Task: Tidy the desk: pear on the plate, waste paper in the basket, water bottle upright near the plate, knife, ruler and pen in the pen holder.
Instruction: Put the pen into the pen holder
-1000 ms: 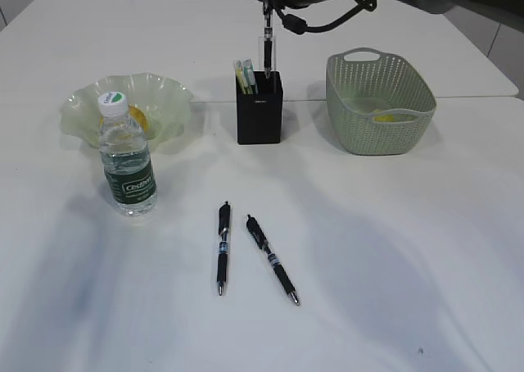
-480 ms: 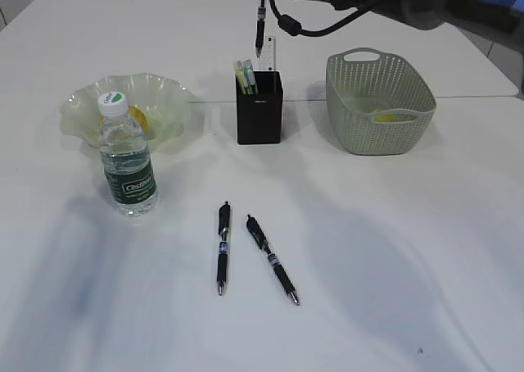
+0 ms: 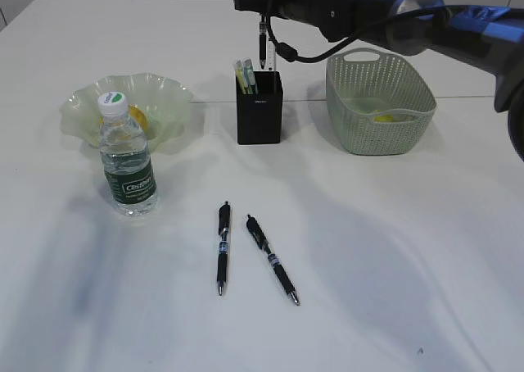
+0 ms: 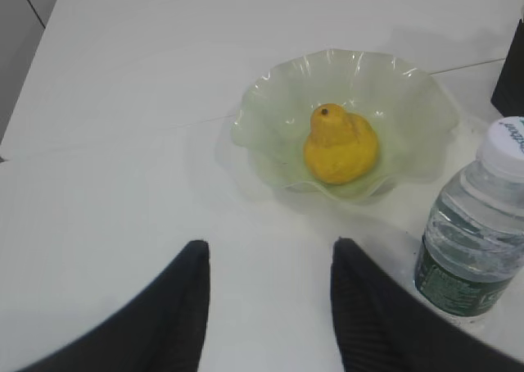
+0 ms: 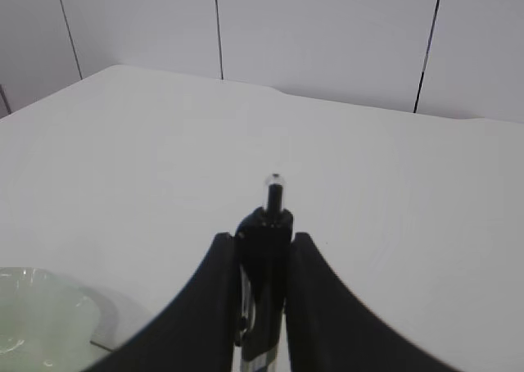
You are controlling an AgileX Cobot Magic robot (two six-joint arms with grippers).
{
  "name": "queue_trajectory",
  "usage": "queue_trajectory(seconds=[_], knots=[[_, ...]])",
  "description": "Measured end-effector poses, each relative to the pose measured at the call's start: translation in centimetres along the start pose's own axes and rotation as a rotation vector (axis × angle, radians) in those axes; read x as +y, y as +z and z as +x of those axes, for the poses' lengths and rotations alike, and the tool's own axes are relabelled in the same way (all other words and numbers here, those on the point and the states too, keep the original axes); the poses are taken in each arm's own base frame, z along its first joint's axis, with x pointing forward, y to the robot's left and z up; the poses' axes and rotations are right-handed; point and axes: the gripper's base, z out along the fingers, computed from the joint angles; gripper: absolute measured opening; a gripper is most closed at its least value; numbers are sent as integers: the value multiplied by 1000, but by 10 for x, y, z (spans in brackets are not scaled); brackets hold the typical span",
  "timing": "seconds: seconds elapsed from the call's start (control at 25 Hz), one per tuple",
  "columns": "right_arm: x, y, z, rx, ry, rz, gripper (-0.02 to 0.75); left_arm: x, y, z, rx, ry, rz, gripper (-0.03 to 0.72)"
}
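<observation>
My right gripper (image 3: 263,13) is shut on a black pen (image 3: 263,48) that hangs upright, tip just above the black pen holder (image 3: 259,114). In the right wrist view that pen (image 5: 265,229) is clamped between the fingers of the right gripper (image 5: 263,242). A clear ruler (image 3: 273,59) and green-yellow items stand in the holder. Two more pens (image 3: 223,247) (image 3: 273,260) lie on the desk (image 3: 393,249). The pear (image 4: 340,142) sits in the green plate (image 4: 262,118). The water bottle (image 3: 127,155) stands upright by the plate (image 3: 168,89). My left gripper (image 4: 270,253) is open over bare desk. The knife cannot be made out.
The sage-green basket (image 3: 381,102) stands right of the pen holder with something small and yellowish inside. The bottle (image 4: 479,233) is close to the right of my left fingers. The desk's far edge and a white wall lie behind.
The pen in my right gripper rose from the holder's mouth, then came down a little; it now hangs just above it. The right arm reaches further into view. The left arm is still.
</observation>
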Motion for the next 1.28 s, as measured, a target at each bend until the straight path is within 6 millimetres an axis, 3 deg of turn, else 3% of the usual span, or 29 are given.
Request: queue_trajectory(seconds=[0.52, 1.28], knots=[[1, 14, 33, 53, -16, -1, 102, 0, 0, 0, -4, 0, 0, 341], [1, 17, 45, 89, -20, -2, 102, 0, 0, -1, -6, 0, -1, 341]])
